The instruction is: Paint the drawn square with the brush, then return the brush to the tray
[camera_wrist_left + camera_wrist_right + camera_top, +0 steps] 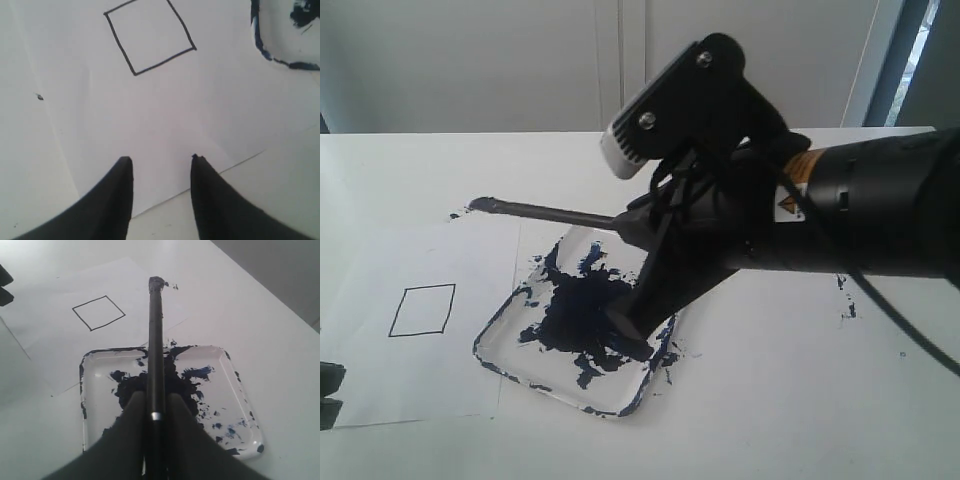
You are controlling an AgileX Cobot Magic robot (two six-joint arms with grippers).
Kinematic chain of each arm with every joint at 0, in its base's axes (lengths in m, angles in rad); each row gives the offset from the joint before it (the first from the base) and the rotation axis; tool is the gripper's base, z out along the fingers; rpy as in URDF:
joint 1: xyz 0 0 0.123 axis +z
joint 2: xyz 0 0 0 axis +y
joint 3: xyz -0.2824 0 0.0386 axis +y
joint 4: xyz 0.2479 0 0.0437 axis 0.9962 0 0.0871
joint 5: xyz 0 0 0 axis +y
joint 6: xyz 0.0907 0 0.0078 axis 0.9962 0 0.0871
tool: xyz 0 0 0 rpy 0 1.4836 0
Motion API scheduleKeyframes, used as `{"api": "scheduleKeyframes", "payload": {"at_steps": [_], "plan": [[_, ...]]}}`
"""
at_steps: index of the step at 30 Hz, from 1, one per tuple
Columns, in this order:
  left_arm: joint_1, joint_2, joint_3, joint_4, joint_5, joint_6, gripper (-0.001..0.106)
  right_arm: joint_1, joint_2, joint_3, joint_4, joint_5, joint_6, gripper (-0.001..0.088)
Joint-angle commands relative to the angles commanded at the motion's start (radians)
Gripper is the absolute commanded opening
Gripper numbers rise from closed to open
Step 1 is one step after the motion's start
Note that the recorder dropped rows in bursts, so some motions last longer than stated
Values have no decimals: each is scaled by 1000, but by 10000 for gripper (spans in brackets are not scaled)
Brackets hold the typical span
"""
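The right end effector (156, 396) clenched the brush (155, 340) above the tray (227, 375), tip toward nine o'clock in the exterior view. The drawn square (422, 310) lay blank at the tray's nine o'clock. The left end effector (161, 160) hung closed. A yellow warning sticker (787, 207) bore illegible print.

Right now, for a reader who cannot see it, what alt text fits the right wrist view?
The right gripper is shut on the brush, whose dark tip reaches past the paint-blotted tray. Beside the tray, the drawn square on the paper is unpainted.
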Motion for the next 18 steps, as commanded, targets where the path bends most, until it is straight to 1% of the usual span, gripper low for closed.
{"api": "scheduleKeyframes", "payload": {"at_steps": [4, 12, 15, 18], "plan": [[0, 25, 0, -26, 0, 8, 444, 4, 11, 0, 0, -20, 0, 0], [0, 123, 0, -22, -90, 12, 444, 4, 11, 0, -2, -26, 0, 0], [0, 158, -5, -22, -146, 12, 444, 4, 11, 0, -2, -26, 0, 0], [0, 197, -23, -25, -146, -20, 444, 4, 11, 0, -2, -23, 0, 0]]}}
